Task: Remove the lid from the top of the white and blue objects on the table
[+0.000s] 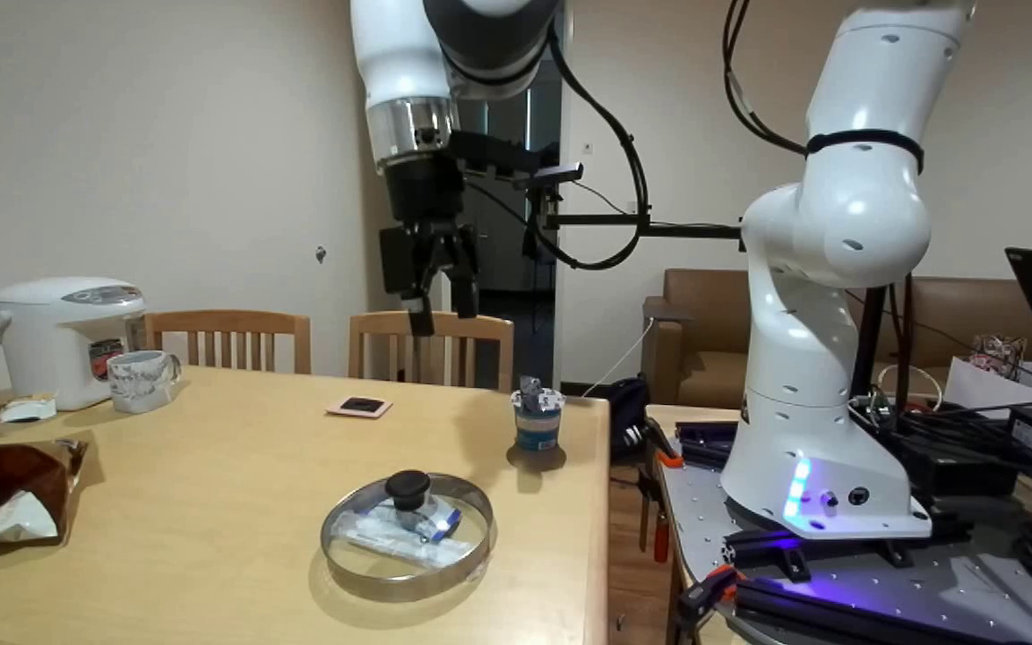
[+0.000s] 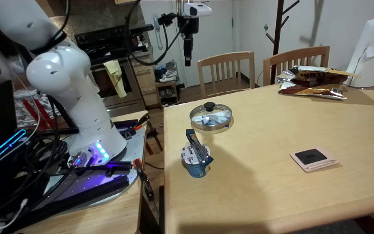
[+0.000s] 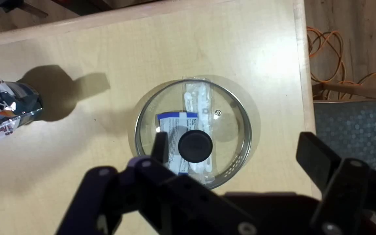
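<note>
The round glass lid (image 1: pixel 391 587) lies flat on the wooden table (image 1: pixel 202 502); it also shows in an exterior view (image 2: pixel 210 127) and the wrist view (image 3: pixel 228 153). Its black knob (image 3: pixel 195 146) points up. The white and blue objects (image 3: pixel 174 130), a blue-edged packet and a clear wrapper with white items (image 3: pixel 202 104), lie under the glass; they show in both exterior views (image 1: pixel 395 535) (image 2: pixel 218 117). My gripper (image 1: pixel 444 315) is open, empty and high above the table, also in an exterior view (image 2: pixel 188 61). In the wrist view its fingers (image 3: pixel 237 153) straddle the knob's line of sight, the knob nearer the left finger.
A blue cup (image 1: pixel 537 425) with a foil packet on top stands near the lid, by the table edge. A pink-and-black pad (image 2: pixel 313 159), snack bags (image 2: pixel 313 83), a mug (image 1: pixel 141 381), a white water boiler (image 1: pixel 68 340) and a paper towel roll (image 2: pixel 370 53) stand farther off.
</note>
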`<state>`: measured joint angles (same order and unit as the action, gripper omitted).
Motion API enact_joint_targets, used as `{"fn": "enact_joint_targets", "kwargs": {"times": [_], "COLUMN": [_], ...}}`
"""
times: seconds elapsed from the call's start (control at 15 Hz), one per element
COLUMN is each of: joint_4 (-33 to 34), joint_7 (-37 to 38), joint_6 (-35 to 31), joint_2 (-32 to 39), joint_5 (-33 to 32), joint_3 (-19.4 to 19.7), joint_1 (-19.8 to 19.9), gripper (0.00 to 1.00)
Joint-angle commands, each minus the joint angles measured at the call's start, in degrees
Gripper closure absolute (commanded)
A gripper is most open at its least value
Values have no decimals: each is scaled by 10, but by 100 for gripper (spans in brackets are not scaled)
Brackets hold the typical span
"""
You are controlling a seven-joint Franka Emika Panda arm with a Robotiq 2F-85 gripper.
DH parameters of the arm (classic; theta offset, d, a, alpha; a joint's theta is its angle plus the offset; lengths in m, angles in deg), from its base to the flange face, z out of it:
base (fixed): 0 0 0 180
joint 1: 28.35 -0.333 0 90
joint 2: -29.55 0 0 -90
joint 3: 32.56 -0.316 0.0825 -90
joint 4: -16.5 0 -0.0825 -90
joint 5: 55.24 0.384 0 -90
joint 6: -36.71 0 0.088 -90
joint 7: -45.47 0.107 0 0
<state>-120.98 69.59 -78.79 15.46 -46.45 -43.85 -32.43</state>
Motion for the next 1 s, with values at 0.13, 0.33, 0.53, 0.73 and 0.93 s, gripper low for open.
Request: {"fn": "enact_joint_targets", "kwargs": {"times": [0.13, 0.33, 0.53, 0.73, 0.93], "joint_4": [-4, -11, -21, -34, -42], "joint_7": [8, 38, 67, 85, 90], "joint_6": [-7, -12, -10, -9, -22], "joint_2": [-2, -3, -4, -6, -7], "joint_5": [-3, -1, 6, 11, 9], "joint_3": [5, 6, 10, 14, 16], "joint_1": [-5, -1, 1, 2, 0], "gripper": [0, 0, 0, 0, 0]}}
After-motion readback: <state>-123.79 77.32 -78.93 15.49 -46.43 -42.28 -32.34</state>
